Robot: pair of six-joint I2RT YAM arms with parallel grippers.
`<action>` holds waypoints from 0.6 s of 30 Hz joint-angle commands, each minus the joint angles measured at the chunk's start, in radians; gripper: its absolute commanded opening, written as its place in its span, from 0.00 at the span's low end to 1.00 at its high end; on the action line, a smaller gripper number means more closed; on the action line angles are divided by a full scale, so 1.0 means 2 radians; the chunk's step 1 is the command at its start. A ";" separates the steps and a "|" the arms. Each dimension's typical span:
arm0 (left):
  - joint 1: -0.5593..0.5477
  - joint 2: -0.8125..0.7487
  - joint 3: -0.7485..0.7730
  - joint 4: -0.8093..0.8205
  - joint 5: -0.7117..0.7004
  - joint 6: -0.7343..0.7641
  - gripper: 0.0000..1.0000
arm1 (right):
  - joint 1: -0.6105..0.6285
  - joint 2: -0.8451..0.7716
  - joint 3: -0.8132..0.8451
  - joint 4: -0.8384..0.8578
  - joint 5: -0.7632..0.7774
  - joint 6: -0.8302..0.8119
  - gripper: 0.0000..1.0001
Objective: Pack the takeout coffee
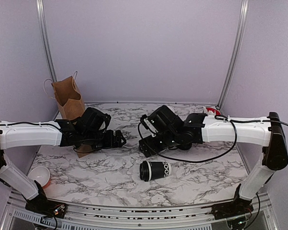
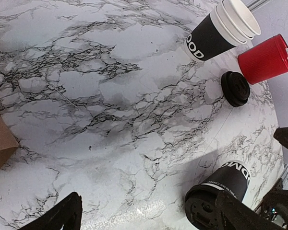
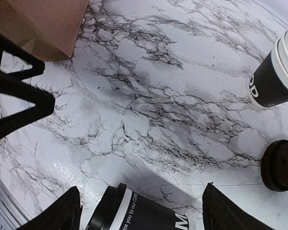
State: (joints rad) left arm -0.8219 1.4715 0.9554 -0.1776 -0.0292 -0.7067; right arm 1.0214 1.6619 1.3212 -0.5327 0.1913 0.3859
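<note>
The takeout coffee cup is black with its black lid on and lies on its side on the marble table, lid pointing left. My left gripper is open and empty, up and to the left of the cup. In the left wrist view the cup lies by the right finger, and the gripper holds nothing. My right gripper is open, just above the cup. In the right wrist view the cup lies low between the spread fingers of the gripper, not gripped. The brown paper bag stands at the back left.
A stack of white-rimmed black cups, a red cup and a loose black lid sit at the back right. The bag's edge shows in the left wrist view and the right wrist view. A small red bowl sits at the front left.
</note>
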 commanded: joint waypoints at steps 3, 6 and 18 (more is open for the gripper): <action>0.003 0.000 -0.003 0.002 0.012 0.007 0.98 | 0.028 -0.051 -0.065 -0.019 -0.003 -0.060 0.92; 0.003 0.005 0.000 0.005 0.015 0.008 0.98 | 0.028 -0.072 -0.088 0.001 -0.021 -0.072 0.93; 0.003 0.003 -0.004 0.005 0.019 0.008 0.98 | 0.028 -0.044 -0.074 -0.055 -0.043 0.036 0.95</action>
State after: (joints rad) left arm -0.8215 1.4731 0.9554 -0.1764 -0.0002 -0.6987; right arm 1.0782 1.5719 1.1416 -0.6090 0.1474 0.3599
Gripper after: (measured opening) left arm 0.979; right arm 0.944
